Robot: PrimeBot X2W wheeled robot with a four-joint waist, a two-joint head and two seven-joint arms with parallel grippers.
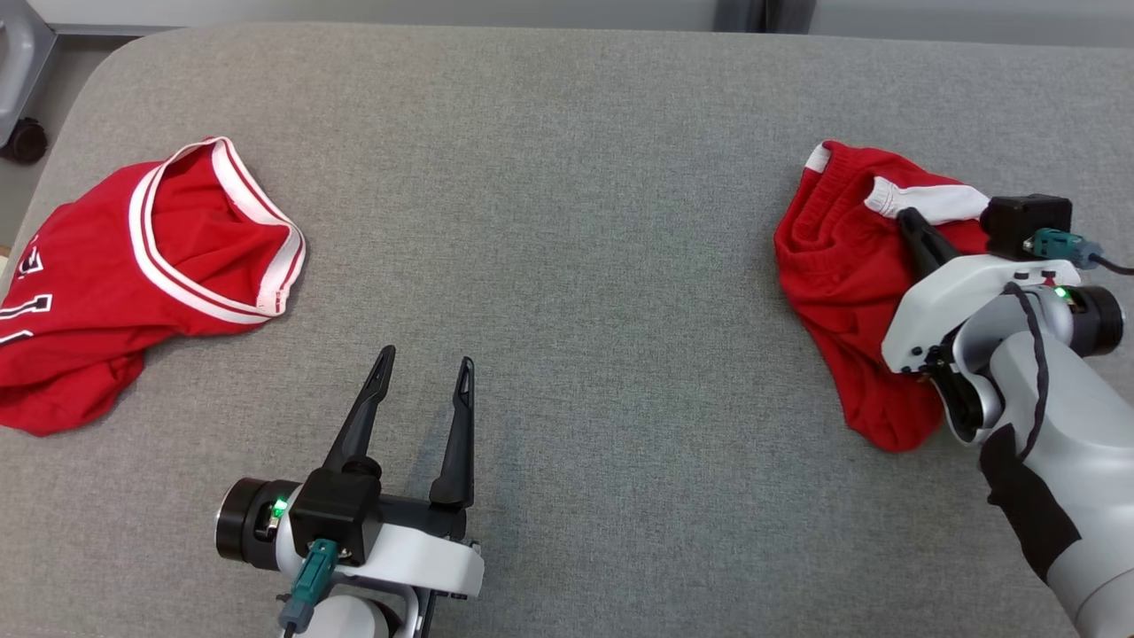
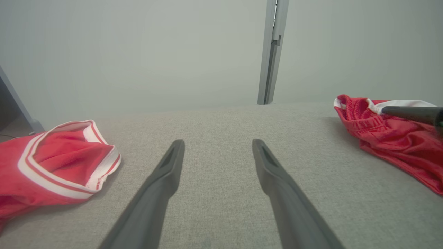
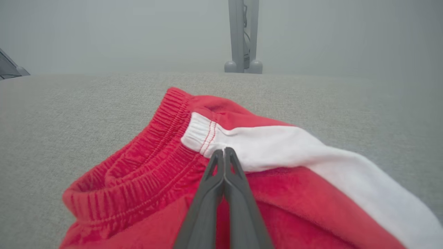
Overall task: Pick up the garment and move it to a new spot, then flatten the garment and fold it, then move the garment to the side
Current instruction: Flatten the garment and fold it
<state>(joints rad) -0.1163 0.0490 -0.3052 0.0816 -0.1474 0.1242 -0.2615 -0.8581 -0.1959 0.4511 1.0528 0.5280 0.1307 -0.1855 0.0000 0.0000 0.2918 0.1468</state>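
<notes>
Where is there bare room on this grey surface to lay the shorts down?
The widest bare patch is the middle of the surface, between jersey and shorts, beyond the open left gripper. The far strip is bare too. Crowded: the right side, where the right gripper is shut on the shorts, and the left side under the jersey.

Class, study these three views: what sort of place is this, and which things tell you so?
Probably a robotics lab set up for clothes folding: a broad grey fabric-covered table, a red jersey and red shorts laid on it, bare pale walls.
</notes>
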